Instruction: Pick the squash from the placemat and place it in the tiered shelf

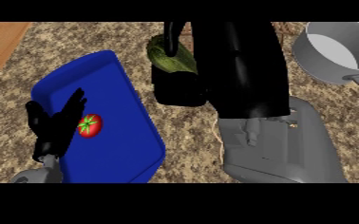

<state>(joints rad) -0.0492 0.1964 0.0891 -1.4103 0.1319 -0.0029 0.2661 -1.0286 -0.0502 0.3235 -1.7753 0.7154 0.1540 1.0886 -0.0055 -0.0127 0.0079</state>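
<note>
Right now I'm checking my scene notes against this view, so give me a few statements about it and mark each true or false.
1. A tomato lies on the blue placemat. True.
2. The right hand is curled round the green squash. True.
3. The squash rests on the placemat. False: it is held over the speckled counter, right of the placemat.
4. The left hand grips the tomato. False: it is open, beside the tomato.
5. A grey pot sits at the upper right. True.
</note>
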